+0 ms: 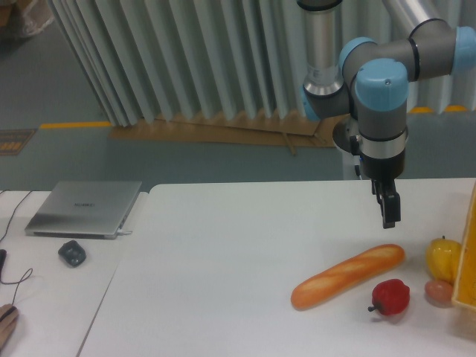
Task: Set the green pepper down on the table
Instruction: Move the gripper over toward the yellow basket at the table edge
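No green pepper shows anywhere in this view; it is hidden or out of frame. My gripper (390,217) hangs from the blue-and-grey arm above the right side of the white table (223,268), a little above and behind the right end of a baguette (347,276). Its dark fingers are seen edge-on and overlap, so the gap between them cannot be read. Nothing is visibly held.
A red pepper (390,297), a yellow pepper (443,258) and a small pinkish fruit (439,291) lie by a yellow box (468,253) at the right edge. On the lower desk at left are a closed laptop (84,209) and a mouse (72,253).
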### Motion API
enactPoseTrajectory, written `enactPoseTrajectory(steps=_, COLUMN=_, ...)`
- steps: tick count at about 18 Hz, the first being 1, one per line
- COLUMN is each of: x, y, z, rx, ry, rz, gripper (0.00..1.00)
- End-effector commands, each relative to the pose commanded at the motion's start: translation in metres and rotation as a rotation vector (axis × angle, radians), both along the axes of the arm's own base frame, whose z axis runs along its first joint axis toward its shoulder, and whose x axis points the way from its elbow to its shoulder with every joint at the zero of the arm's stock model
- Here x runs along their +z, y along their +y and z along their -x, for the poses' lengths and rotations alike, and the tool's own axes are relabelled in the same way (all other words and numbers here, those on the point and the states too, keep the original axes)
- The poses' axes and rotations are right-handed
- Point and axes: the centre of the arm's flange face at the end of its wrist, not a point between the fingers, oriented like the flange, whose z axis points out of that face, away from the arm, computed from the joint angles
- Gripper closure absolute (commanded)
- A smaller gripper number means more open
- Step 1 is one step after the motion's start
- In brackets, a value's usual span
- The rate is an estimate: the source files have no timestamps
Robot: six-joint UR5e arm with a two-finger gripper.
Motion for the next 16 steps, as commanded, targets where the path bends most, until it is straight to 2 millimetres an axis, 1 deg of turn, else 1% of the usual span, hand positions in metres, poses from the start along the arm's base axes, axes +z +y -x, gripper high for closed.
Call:
enactPoseTrajectory(steps=2, x=0.001, y=-0.004, z=0.005, rx=0.013, ry=-0.001, rz=-0.001, gripper=0.0)
enactPoseTrajectory(steps=5, x=0.002, y=-0.005, z=0.007, rx=0.016, ry=0.001, rz=-0.003, gripper=0.0)
enactPoseTrajectory(steps=11, x=0.003, y=-0.004, z=0.005, rx=0.034, ry=0.006, rz=-0.006, gripper=0.0)
enactPoseTrajectory(steps=12, x=0.007, y=-0.006, z=0.005, rx=0.055, ry=0.012, rz=-0.012, gripper=0.0)
enactPoseTrajectory(steps=16, x=0.009, y=-0.012, z=0.014, rx=0.097, ry=0.015, rz=-0.016, gripper=0.0)
